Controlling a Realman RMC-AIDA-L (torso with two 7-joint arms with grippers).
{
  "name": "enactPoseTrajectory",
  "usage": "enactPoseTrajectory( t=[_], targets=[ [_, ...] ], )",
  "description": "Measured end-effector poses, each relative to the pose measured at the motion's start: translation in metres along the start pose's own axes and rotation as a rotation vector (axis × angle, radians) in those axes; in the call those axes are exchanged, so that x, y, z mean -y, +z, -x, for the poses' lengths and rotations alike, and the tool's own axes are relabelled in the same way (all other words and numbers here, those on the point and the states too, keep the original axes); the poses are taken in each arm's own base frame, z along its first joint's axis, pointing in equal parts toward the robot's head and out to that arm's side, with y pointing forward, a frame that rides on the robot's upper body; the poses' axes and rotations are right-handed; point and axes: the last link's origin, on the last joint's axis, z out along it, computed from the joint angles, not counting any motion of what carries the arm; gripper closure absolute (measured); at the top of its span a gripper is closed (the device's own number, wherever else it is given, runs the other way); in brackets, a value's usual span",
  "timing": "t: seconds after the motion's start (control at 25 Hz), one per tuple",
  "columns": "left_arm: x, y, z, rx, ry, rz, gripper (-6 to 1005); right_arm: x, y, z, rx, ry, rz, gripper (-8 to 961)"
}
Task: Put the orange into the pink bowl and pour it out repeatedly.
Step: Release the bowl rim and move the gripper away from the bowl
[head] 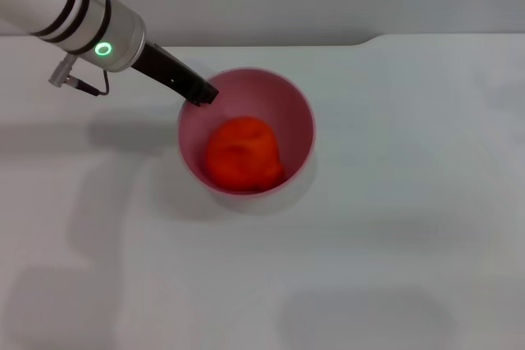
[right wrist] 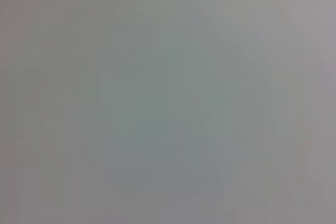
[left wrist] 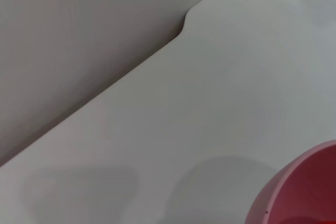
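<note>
The pink bowl (head: pixel 246 130) is held upright above the middle of the white table, seen from above. The orange (head: pixel 243 153) lies inside it, toward the near side. My left gripper (head: pixel 201 94) reaches in from the upper left, and its black fingers (head: pixel 176 78) close on the bowl's far left rim. Part of the bowl's pink wall also shows in the left wrist view (left wrist: pixel 302 192). My right gripper is out of view; its wrist view shows only a blank grey surface.
The white table (head: pixel 394 227) spreads around the bowl. Its far edge (head: pixel 361 41) has a notch at the back right, which also shows in the left wrist view (left wrist: pixel 185 20).
</note>
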Motion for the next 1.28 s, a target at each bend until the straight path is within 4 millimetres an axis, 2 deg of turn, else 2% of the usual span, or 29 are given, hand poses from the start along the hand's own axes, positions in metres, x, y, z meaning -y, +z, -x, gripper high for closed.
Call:
enactPoseTrajectory(
  t=[0.16,0.48,0.76,1.28],
  targets=[
    [-0.001,0.002,0.002,0.003,-0.014,0.005,955,0.024,-0.031,-0.010,0.036,-0.024,-0.221,314],
    [-0.003,0.003,0.004,0.020,-0.035,0.017,955,0.035,-0.055,-0.019,0.004,-0.079,-0.306,314],
    [-0.009,-0.003,0.016,0.121,-0.048,0.066,955,0.038,-0.061,-0.025,-0.026,-0.105,-0.325,313],
    [-0.003,-0.001,0.037,0.226,-0.047,0.023,956,0.034,-0.055,-0.029,-0.031,-0.090,-0.310,313]
  ],
)
